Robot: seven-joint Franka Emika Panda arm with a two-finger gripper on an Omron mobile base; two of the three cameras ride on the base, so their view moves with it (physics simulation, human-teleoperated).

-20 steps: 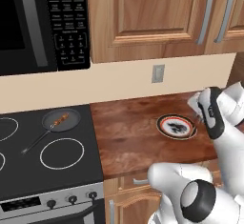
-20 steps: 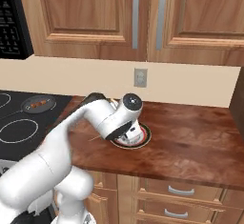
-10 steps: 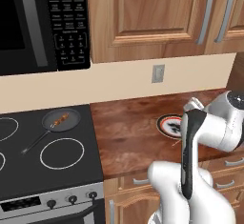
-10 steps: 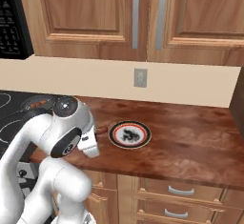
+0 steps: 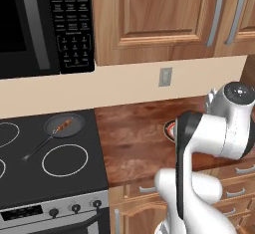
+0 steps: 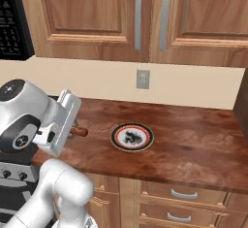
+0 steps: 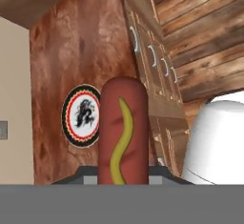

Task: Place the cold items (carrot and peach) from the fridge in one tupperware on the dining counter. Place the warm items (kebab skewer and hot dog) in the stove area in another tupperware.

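Observation:
My gripper [image 6: 73, 126] is shut on the hot dog [image 7: 121, 132], a brown sausage with a yellow mustard line that stands up between the fingers in the hand view. In the right base view one end of the hot dog [image 6: 80, 132] pokes out beside the hand, held above the wooden counter [image 6: 193, 144], left of the round patterned plate [image 6: 132, 137]. The kebab skewer [image 5: 63, 125] lies in a small dark pan [image 5: 54, 129] at the back of the stove. The arm covers part of the plate [image 5: 171, 128] in the left base view.
The black stove top [image 5: 45, 168] borders the counter on the left, with a microwave [image 5: 45, 24] above it. Wall cabinets [image 6: 140, 18] hang over the counter, and drawers [image 6: 189, 200] run below its front edge. A wall outlet [image 6: 142, 79] sits behind the plate.
The arm has swung from over the plate to the left along the counter, carrying the hot dog with it. The plate and the pan have not moved.

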